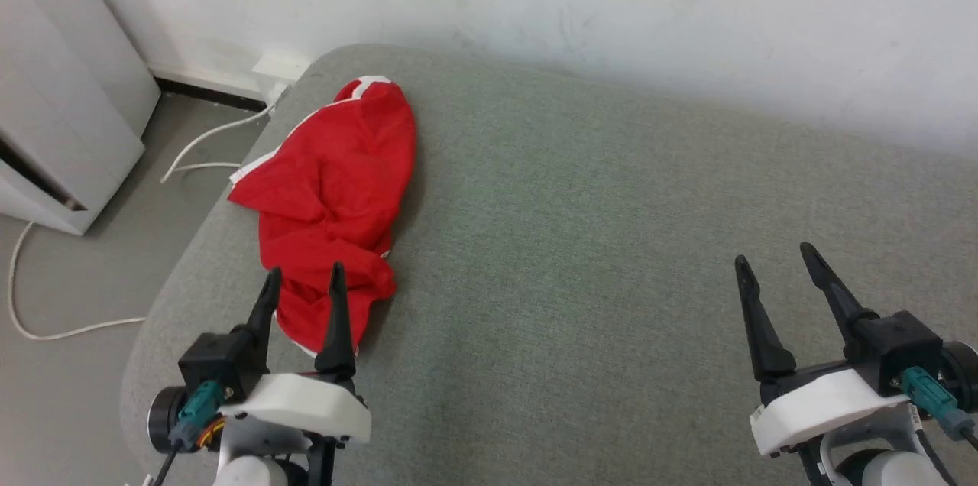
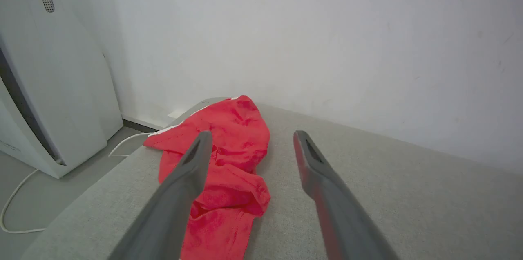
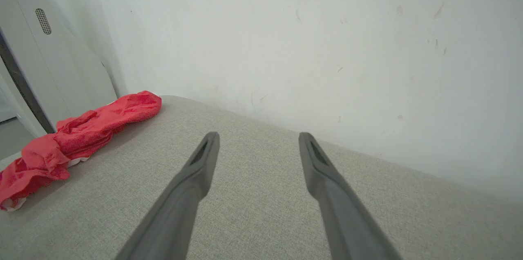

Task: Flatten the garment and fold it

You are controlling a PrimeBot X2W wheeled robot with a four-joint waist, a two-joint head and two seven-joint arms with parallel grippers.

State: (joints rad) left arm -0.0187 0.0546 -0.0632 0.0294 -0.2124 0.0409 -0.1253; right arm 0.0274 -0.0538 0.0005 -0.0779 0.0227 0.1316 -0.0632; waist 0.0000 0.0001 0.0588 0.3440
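The shorts (image 1: 328, 203) lie crumpled in a long red heap near the left edge of the grey cushion (image 1: 611, 241), with white trim showing at the far end. My left gripper (image 1: 304, 269) hovers over the heap's near end, fingers spread wide and holding nothing. My right gripper (image 1: 772, 254), spread just as wide and empty, hangs above bare cushion, well apart from the shorts.
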